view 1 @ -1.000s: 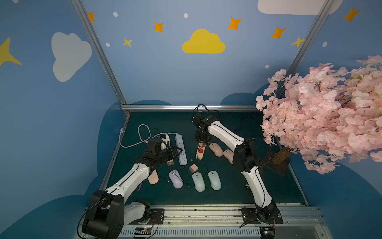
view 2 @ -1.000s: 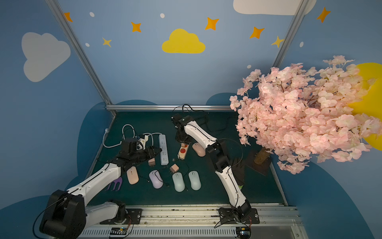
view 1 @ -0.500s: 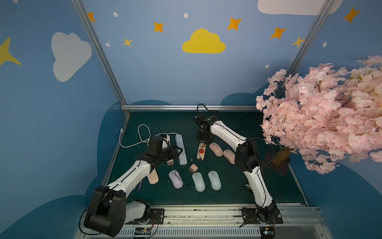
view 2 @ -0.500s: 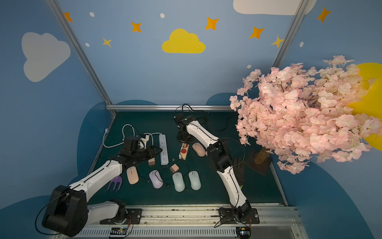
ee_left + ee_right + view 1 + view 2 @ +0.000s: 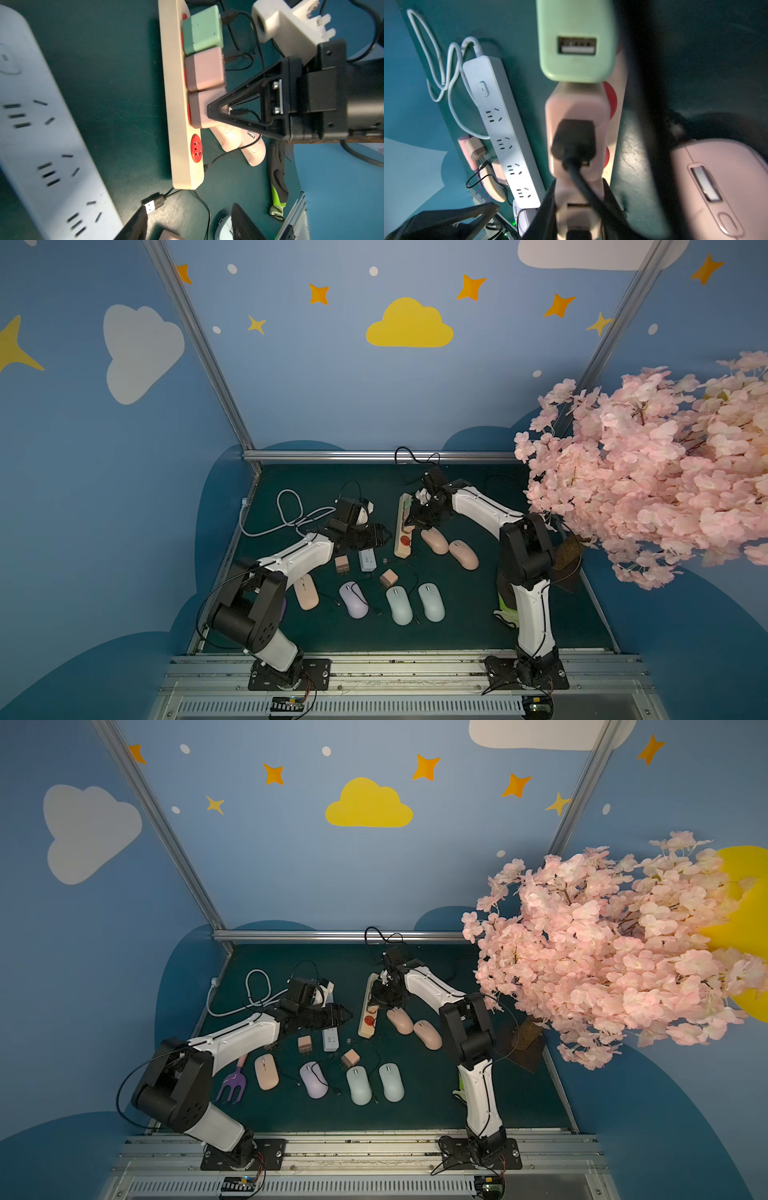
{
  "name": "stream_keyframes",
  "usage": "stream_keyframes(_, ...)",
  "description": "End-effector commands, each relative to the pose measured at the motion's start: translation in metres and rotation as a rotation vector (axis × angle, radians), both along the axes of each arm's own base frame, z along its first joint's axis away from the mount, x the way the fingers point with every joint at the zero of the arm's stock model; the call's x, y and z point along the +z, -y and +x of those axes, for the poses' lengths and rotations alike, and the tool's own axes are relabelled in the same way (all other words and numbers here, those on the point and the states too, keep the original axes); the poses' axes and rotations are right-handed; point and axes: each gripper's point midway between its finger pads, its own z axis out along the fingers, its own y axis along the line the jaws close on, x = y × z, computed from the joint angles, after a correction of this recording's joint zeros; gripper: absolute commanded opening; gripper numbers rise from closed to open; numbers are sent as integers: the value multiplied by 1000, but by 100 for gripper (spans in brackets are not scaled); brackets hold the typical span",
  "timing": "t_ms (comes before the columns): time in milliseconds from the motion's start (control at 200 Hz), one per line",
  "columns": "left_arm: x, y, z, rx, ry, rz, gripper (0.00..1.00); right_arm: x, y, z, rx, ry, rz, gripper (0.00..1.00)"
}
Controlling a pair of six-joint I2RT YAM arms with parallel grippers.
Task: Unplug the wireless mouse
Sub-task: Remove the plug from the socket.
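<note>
Wireless mice fill the near row across the lower middle of both top views: a peach mouse (image 5: 306, 591), a purple mouse (image 5: 353, 599) and two mint mice (image 5: 399, 605). Just above them in frame lie loose adapters (image 5: 342, 564) and the white power strip (image 5: 367, 560). The left gripper (image 5: 384, 536) hangs over that strip, jaws well apart and gripping nothing. Farther back, at frame centre, the beige power strip (image 5: 404, 531) carries a green adapter (image 5: 202, 29) and two pink ones. The right gripper (image 5: 578, 191) is narrowed around the nearer pink adapter (image 5: 198, 112), which has a black cable plugged into it. Two pink mice (image 5: 434, 540) lie just right of that strip, close below the right gripper in frame but apart from its fingers. That cable probably runs to one of them, though the view is too cluttered to trace it.
</note>
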Motion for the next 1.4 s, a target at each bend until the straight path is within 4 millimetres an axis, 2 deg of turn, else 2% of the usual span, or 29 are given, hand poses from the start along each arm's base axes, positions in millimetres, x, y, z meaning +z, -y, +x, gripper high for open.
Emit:
stream_keyframes(0, -2, 9, 7, -33, 5, 1, 63, 38, -16, 3, 53, 63, 195, 0)
stream_keyframes(320, -26, 33, 15, -94, -53, 18, 71, 27, -1, 5, -8, 20, 284, 0)
stream_keyframes(445, -36, 43, 14, -125, -68, 27, 70, 23, 3, 4, -16, 9, 287, 0)
stream_keyframes(621, -58, 46, 16, -138, -110, 60, 67, 22, 4, 3, -19, -1, 299, 0)
stream_keyframes(766, -68, 47, 18, -149, -127, 71, 64, 22, 4, 3, -16, -5, 307, 0)
stream_keyframes(966, -77, 51, 17, -170, -155, 71, 53, 20, 3, 3, -17, -16, 310, 0)
stream_keyframes(1111, -83, 44, 17, -144, -175, 77, 45, 19, 4, 0, -18, -21, 304, 0)
stream_keyframes(1256, -89, 38, 18, -112, -202, 48, 29, 20, 6, -3, -12, -15, 305, 0)
stream_keyframes(1392, -93, 31, 19, -89, -214, 67, 7, 24, 7, -4, 0, -9, 316, 0)
